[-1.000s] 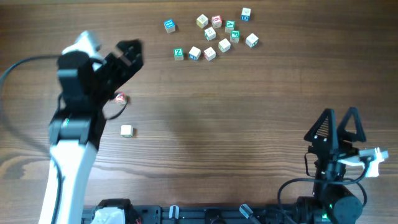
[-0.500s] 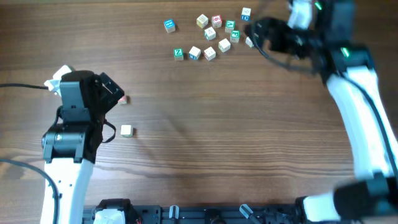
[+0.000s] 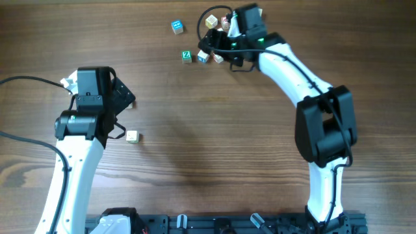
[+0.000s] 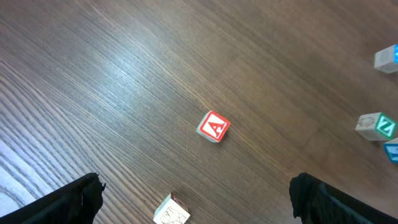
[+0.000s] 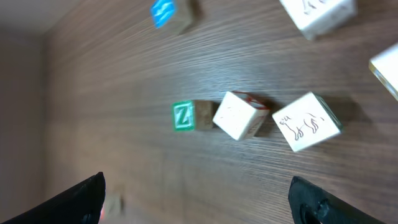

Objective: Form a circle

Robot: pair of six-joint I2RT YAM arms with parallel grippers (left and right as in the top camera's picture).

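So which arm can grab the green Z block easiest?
Right. The right hand hangs open right by the green Z block; the left hand is far off, over the red A block.

We see the left arm [image 3: 71, 175] rising from the near edge on its own side, its white link leaning slightly inward and its wrist bent, so that the left pincer [image 3: 125, 107] points toward the middle. In the wrist view its dark fingers [image 4: 74, 199] stand wide apart. The right arm [image 3: 325, 130] reaches far forward, folds at a dark elbow [image 3: 325, 120] and sweeps left, ending in the right pincer [image 3: 216, 51], which faces downward. Its fingers [image 5: 81, 199] are likewise spread and grip nothing.
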